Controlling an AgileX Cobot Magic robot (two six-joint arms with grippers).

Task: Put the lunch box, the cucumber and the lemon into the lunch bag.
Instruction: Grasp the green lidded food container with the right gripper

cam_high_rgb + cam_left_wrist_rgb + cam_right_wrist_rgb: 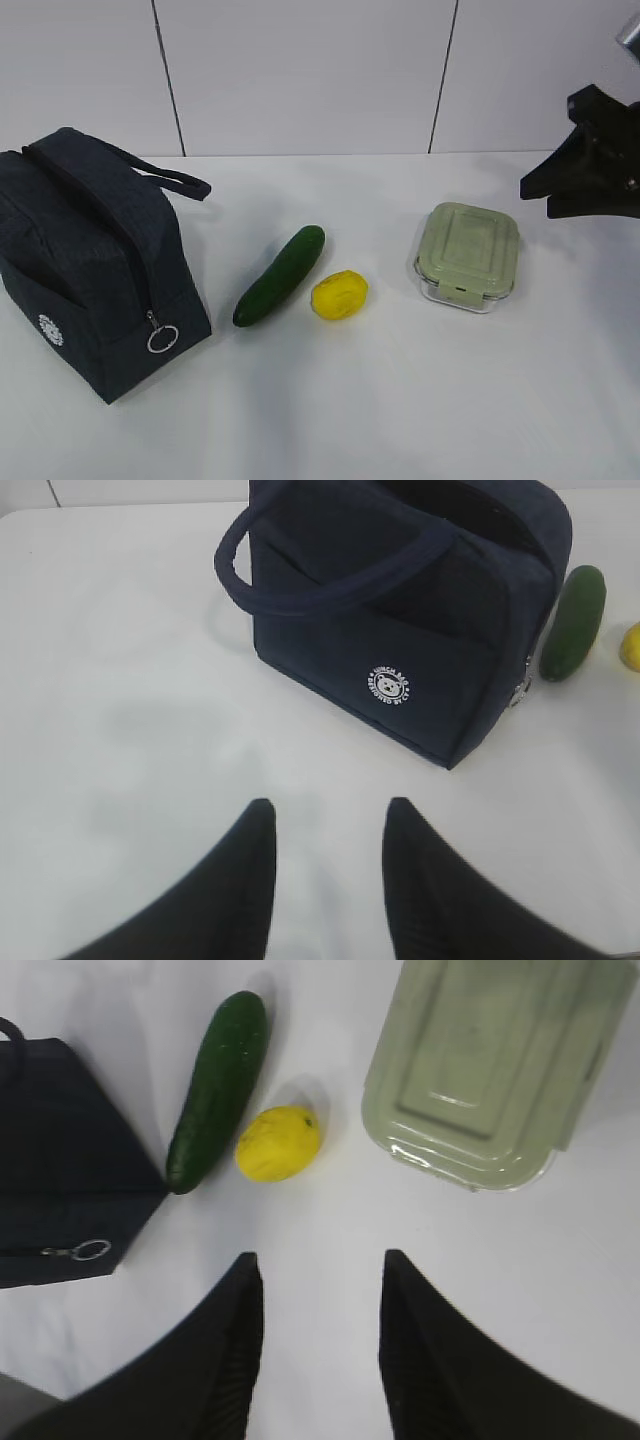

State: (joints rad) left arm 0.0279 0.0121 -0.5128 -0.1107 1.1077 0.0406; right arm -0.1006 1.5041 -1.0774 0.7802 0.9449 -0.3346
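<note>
The navy lunch bag point(90, 260) stands at the left, zipped shut, with its ring pull point(162, 338) at the front end. The dark green cucumber point(282, 274) lies to its right, then the yellow lemon point(339, 294), then the lunch box point(468, 255) with its sage-green lid on. My right gripper point(537, 198) hovers at the right edge, above and right of the lunch box. In the right wrist view it is open and empty point(320, 1265) over bare table. My left gripper point(328, 815) is open and empty, on the side of the bag point(420, 610) that bears the logo. It is out of the exterior view.
The white table point(400, 400) runs back to a white panelled wall point(300, 70). One bag handle point(170, 180) sticks out toward the cucumber. The bag's other handle point(300, 590) arches over the logo side.
</note>
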